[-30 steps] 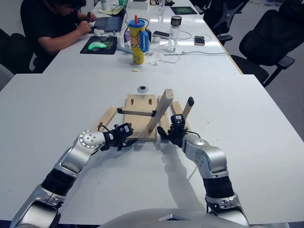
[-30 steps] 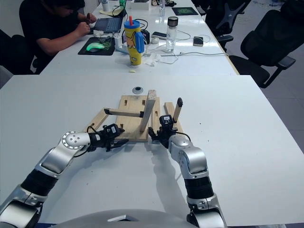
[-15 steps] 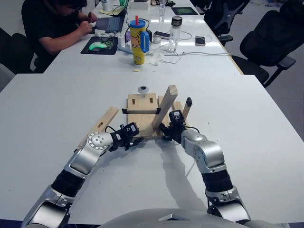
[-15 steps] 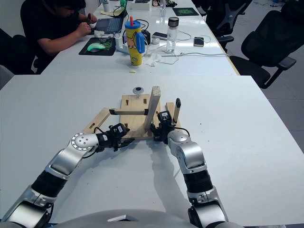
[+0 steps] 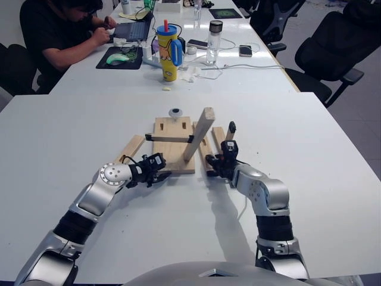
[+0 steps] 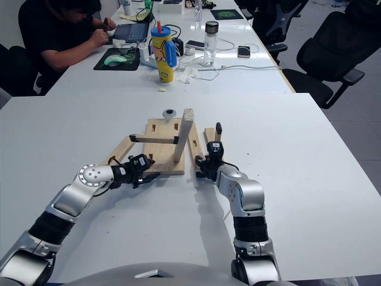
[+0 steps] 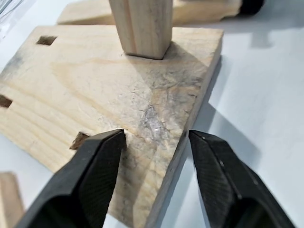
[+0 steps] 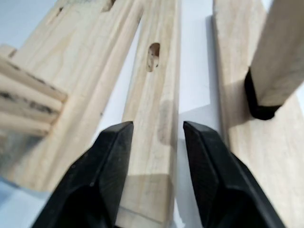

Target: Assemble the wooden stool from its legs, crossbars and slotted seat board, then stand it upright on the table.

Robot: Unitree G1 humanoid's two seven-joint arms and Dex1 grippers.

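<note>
The slotted seat board (image 5: 171, 149) lies flat mid-table. One leg (image 5: 199, 132) stands tilted in it, and a black-tipped crossbar (image 5: 168, 138) runs from it. My left gripper (image 7: 156, 142) is open, its fingers (image 7: 97, 171) straddling the board's near corner (image 7: 95, 80). Loose legs lie to the right of the board. My right gripper (image 8: 154, 137) is open around a slotted one (image 8: 154, 109), beside a black-capped piece (image 8: 275, 61). Another loose leg (image 5: 131, 148) lies left of the board.
A small round object (image 5: 175, 112) sits just beyond the board. Farther back stand a yellow cup (image 5: 169, 50) and a bottle (image 5: 212, 42) among desk clutter. Office chairs (image 5: 333, 53) stand off the table's right side. White table (image 5: 309, 149) surrounds the parts.
My right gripper has slid a little to the right, still at the loose slotted leg. The left gripper stays at the board's near edge. The head view has shifted slightly.
</note>
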